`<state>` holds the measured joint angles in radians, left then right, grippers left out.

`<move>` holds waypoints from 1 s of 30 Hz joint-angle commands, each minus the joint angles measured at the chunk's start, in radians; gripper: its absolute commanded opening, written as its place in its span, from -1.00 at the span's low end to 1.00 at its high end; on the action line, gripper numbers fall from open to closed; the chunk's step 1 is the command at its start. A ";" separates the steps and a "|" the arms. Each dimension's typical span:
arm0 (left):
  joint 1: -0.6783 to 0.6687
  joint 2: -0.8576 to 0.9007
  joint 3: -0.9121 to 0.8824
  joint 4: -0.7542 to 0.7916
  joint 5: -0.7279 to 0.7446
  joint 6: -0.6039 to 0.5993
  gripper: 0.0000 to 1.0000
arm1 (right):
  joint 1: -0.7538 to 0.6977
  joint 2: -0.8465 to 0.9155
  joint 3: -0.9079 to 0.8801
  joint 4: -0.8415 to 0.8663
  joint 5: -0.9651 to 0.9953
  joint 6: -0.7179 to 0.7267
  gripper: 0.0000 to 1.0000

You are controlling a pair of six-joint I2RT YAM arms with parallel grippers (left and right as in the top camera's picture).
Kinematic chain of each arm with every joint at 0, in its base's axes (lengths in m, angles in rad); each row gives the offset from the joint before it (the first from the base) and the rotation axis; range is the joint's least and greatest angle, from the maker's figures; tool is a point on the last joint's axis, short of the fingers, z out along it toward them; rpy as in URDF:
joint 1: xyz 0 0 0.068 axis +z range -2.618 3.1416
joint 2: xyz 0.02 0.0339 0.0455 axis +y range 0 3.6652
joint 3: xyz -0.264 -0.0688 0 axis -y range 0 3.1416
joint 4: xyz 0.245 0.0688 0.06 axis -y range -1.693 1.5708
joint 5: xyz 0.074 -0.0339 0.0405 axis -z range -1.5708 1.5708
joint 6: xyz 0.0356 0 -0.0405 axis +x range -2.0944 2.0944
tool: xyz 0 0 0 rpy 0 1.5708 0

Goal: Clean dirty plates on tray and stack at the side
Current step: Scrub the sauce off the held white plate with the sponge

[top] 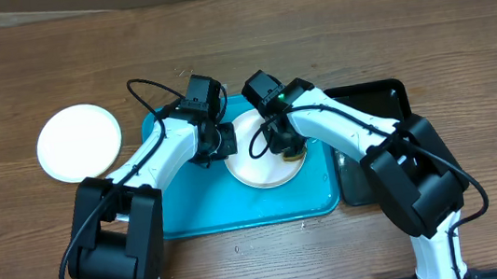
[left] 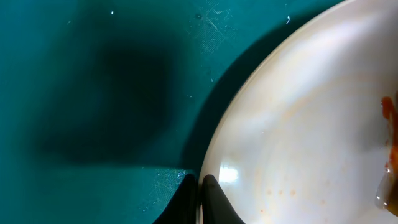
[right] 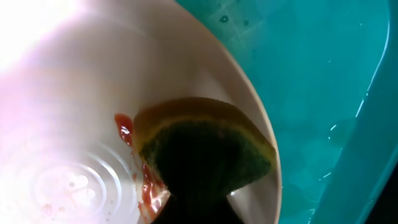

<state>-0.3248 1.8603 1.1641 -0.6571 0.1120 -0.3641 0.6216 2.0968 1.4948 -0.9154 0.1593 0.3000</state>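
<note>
Left gripper: pinching plate rim on tray.
Right gripper: clamping sponge, holding it against plate beside sauce smear.
Second plate: sitting on worktop.

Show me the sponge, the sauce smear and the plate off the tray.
sponge (right: 205, 152): right wrist view, green scouring face
sauce smear (right: 124, 129): right wrist view, upper red blob
white plate (top: 79, 143): overhead view, centre

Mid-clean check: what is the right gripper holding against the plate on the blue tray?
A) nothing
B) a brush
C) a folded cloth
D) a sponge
D: the right wrist view shows the right gripper shut on a yellow-and-green sponge, pressed onto the plate beside a red sauce smear.
</note>
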 commanded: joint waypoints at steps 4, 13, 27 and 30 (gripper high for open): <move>0.004 0.017 0.016 0.004 0.012 -0.007 -0.87 | -0.002 0.021 -0.003 0.054 -0.086 0.110 -0.92; 0.004 0.017 0.016 0.003 0.012 -0.006 -0.88 | -0.002 0.064 -0.003 0.070 -0.135 0.195 -0.92; 0.004 0.017 0.016 0.002 0.012 -0.006 -0.90 | -0.035 0.051 0.049 0.149 -0.573 0.036 -0.92; 0.004 0.017 0.016 0.002 0.012 -0.005 -0.89 | -0.089 0.023 0.108 0.113 -0.679 0.016 -0.92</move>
<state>-0.3248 1.8614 1.1641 -0.6579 0.1116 -0.3641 0.5854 2.1330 1.5288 -0.7918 -0.3336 0.3847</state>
